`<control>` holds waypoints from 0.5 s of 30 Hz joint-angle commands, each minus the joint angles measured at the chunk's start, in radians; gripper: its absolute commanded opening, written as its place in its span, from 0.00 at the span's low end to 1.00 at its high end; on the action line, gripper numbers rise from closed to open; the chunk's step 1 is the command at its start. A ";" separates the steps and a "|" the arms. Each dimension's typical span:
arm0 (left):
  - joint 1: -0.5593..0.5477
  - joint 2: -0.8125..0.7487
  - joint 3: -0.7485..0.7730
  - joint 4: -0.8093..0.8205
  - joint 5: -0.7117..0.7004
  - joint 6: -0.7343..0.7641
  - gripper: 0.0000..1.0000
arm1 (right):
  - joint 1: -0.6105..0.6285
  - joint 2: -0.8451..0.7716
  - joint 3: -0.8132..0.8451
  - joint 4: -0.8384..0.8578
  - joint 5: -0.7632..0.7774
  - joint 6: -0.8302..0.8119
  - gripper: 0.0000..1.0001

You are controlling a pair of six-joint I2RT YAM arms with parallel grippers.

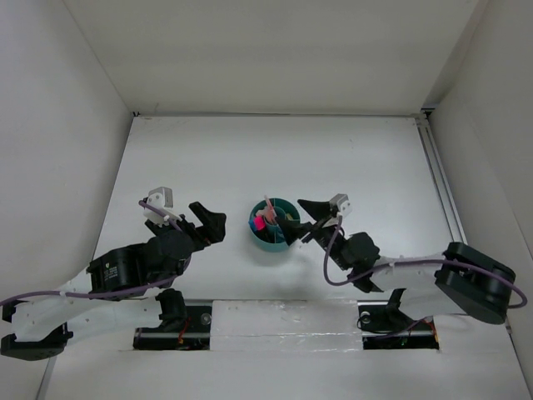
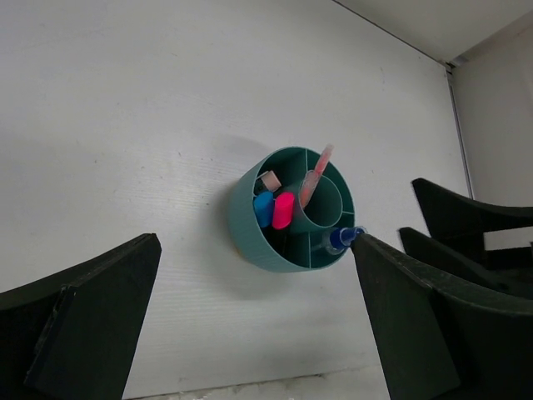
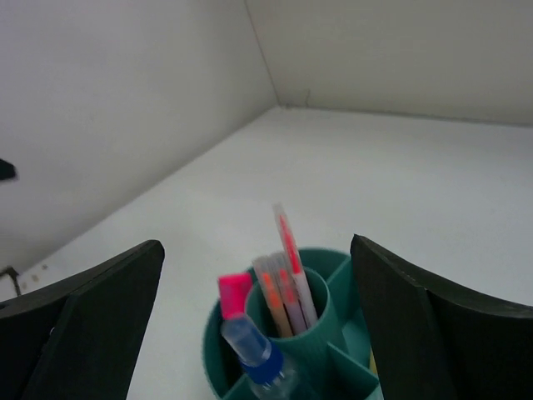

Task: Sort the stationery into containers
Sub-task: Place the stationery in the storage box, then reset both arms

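A round teal organizer [image 1: 271, 226] [image 2: 250, 218] [image 3: 326, 325] stands mid-table. Its central cup holds three pinkish-orange pencils [image 3: 287, 283] [image 2: 315, 175]. Outer compartments hold a pink-capped marker [image 2: 282, 211] [image 3: 234, 292], a blue-capped marker [image 2: 263, 208], a clear blue-capped bottle [image 3: 256, 352] [image 2: 341, 239] and a small white-pink piece [image 2: 269, 180]. My right gripper [image 1: 301, 218] [image 3: 258, 333] stands open over the organizer, fingers either side of it with nothing between them. My left gripper [image 1: 208, 223] [image 2: 254, 333] is open to the left, apart from the organizer.
White walls enclose the table on the left, back and right. A metal rail [image 1: 439, 179] runs along the right edge. Both arm bases [image 1: 279, 323] sit at the near edge.
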 commanded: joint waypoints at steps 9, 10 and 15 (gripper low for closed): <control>-0.006 -0.019 -0.003 -0.026 -0.026 -0.028 1.00 | 0.096 -0.467 0.244 -0.600 0.262 -0.065 1.00; -0.015 -0.019 0.007 -0.040 -0.026 -0.041 1.00 | 0.096 -0.495 0.317 -0.698 0.283 -0.051 1.00; -0.015 -0.029 0.017 -0.082 -0.056 -0.086 1.00 | 0.096 -0.647 0.526 -1.342 0.391 0.073 1.00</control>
